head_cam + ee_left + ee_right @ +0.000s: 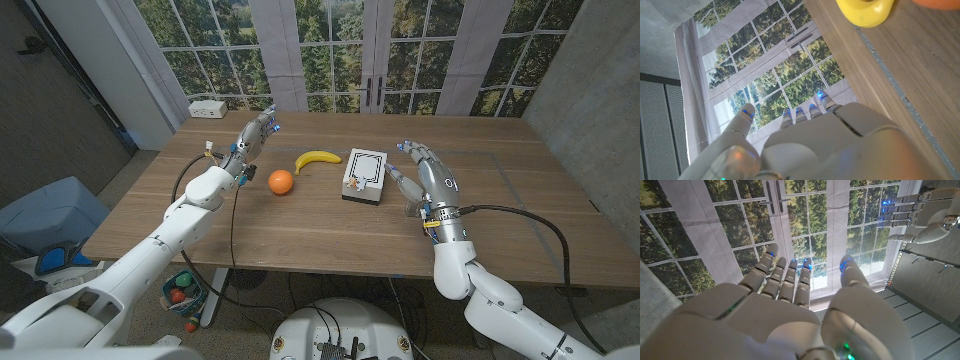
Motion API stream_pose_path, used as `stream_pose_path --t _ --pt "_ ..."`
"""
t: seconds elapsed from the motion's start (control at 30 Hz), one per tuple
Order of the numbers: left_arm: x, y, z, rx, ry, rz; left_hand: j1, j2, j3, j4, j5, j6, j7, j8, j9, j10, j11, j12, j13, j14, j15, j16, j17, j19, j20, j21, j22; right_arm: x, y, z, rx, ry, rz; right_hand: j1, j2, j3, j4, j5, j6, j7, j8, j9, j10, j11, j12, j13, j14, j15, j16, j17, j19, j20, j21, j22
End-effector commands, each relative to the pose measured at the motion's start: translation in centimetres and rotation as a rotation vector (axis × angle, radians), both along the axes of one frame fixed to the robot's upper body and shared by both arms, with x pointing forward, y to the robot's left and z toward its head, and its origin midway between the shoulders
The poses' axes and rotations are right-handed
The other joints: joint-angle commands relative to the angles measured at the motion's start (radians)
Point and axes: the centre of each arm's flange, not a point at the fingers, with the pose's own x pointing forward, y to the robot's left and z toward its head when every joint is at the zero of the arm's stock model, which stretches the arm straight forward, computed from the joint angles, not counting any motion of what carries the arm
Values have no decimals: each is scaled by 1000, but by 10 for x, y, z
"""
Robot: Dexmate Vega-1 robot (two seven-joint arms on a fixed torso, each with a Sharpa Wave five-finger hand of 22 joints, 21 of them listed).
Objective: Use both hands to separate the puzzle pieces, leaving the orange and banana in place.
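Note:
The white puzzle block [364, 175] sits near the middle of the wooden table [300, 230], its pieces joined. A banana [317, 158] lies just left of it, and an orange [281, 181] sits nearer the front left. The banana's end [865, 11] also shows in the left wrist view. My left hand [252, 136] is raised above the table left of the banana, fingers spread, holding nothing. My right hand [418, 172] hovers just right of the block, fingers apart and empty. My left hand [920, 212] also appears in the right wrist view.
A white power strip [206, 108] lies at the table's far left corner. A blue bin [45, 215] stands on the floor to the left. Windows run behind the table. Bare wood lies in front of the block and to the right.

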Motion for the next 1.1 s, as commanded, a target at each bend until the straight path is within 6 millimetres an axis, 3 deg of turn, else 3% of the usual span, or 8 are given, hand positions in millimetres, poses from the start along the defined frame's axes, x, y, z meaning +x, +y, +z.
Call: stream_pose_path --t 0.03,0.4,0.57,1.1 --pt "-2 -3 1 3 -10 -17 0 9 2 -6 -3 1 -13 0 3 0 4 1 1 -8 -17 0 1 -3 9 -3 2 -2 10 -17 -18 0 16 25 -3 -3 -2 1 25 -4 11 3 8 -4 6 4 9 -83 7 4 9 -5 2 4" --pt "-7 -3 -2 4 -10 -19 -1 11 1 -7 -3 2 -13 -1 3 2 5 1 1 -8 -17 0 1 0 10 -8 2 2 18 -27 -21 -13 38 48 -10 -7 -1 2 58 -6 21 4 12 -9 6 7 9 -90 10 7 13 -9 0 5" --pt "-9 -3 -3 3 -13 -15 -2 12 0 -8 -3 2 -13 -1 3 2 6 1 1 -9 -18 0 2 0 10 -10 2 3 20 -30 -30 -17 31 106 -24 -1 -13 9 77 -16 26 4 19 -19 6 9 18 -100 14 7 25 -15 1 5" --pt "-14 -2 -4 -1 -18 -11 -4 12 -2 -11 -3 3 -12 -1 3 1 6 0 1 -8 -18 1 2 3 9 -19 2 12 23 -42 -90 4 -3 214 -55 3 -12 16 137 -50 44 4 21 -31 0 13 22 -115 20 10 35 -18 -2 5"
